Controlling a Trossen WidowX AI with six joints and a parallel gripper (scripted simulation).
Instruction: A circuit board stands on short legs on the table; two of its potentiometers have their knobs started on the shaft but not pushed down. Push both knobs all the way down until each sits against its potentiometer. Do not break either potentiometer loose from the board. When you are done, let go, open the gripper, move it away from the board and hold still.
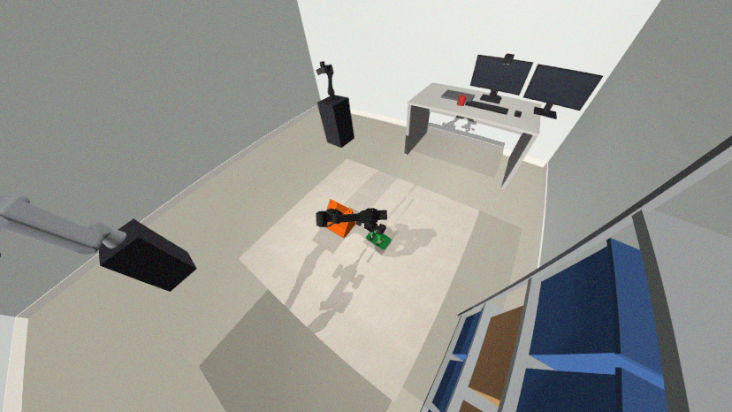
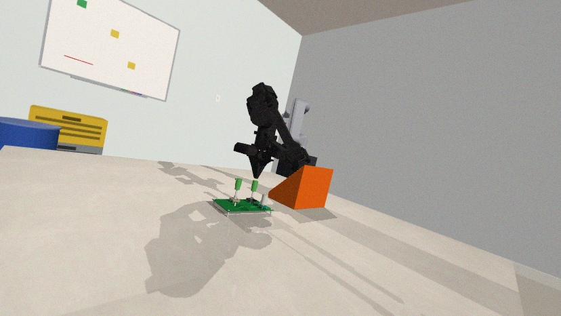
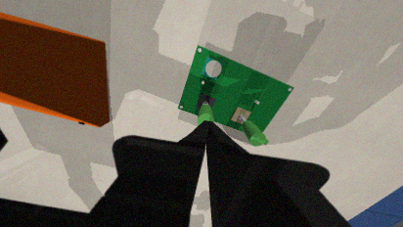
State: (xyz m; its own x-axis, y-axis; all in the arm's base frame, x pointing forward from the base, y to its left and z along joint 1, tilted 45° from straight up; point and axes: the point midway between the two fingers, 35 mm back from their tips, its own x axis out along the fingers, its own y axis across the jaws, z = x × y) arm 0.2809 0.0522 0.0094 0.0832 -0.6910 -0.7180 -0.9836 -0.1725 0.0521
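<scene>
With its fingertips pressed together on nothing, the gripper [image 2: 256, 177] [image 3: 207, 124] points down just above one green knob [image 2: 254, 186] [image 3: 205, 113], perched high over its dark potentiometer [image 2: 251, 200] [image 3: 205, 101]. Beside it, the other green knob [image 2: 238, 184] [image 3: 254, 133] stands raised over a tan potentiometer [image 2: 234, 200] [image 3: 241, 115]. Both rise from the green circuit board [image 1: 382, 244] [image 2: 247, 207] [image 3: 268, 100], on short legs near the orange block [image 1: 344, 231] [image 2: 312, 188] [image 3: 54, 70].

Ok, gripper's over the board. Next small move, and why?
Probably ease straight down onto the green knob over the dark potentiometer: the gripper is shut, fingertips just above that knob, which sits high on its shaft.
</scene>
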